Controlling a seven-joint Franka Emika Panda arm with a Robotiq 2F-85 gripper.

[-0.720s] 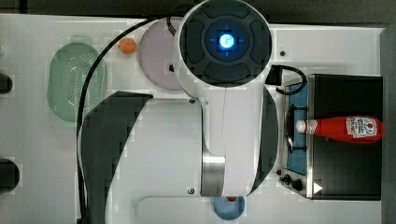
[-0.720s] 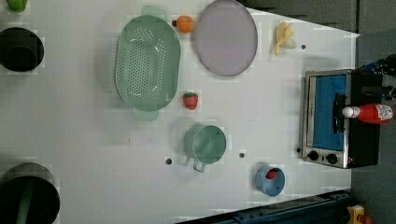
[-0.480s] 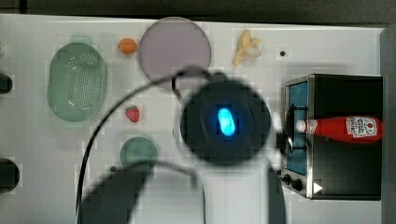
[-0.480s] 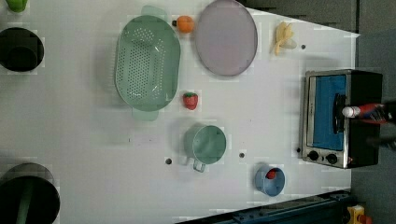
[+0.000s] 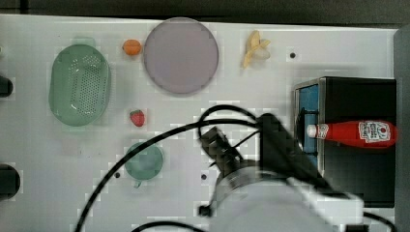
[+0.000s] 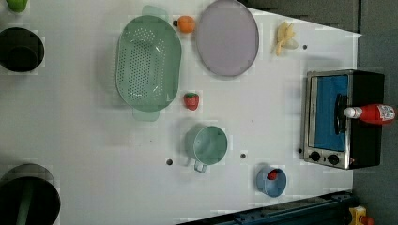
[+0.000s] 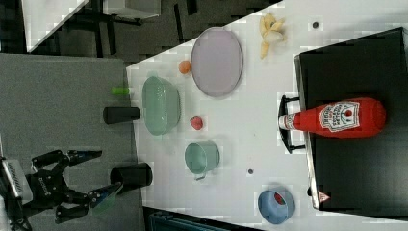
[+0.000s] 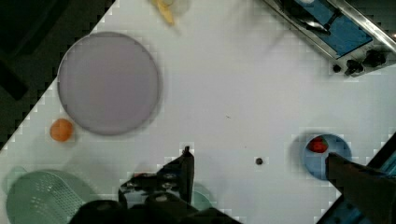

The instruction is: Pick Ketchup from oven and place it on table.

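Red ketchup (image 5: 355,134) lies atop oven (image 5: 358,101), cap over door edge, on table (image 5: 232,96). Blue bowl (image 6: 271,182) holds 1 strawberry (image 6: 272,175). Green colander (image 6: 148,63), mug (image 6: 206,145): nothing inside. Gripper (image 8: 261,163) jaws wide apart, holding nothing.

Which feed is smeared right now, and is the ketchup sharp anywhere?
Top view: the arm is motion-blurred and blocks part of the table; the ketchup on the oven reads clearly. Right view: ketchup label sharp. Wrist view: slight smear, hand fingers dark.
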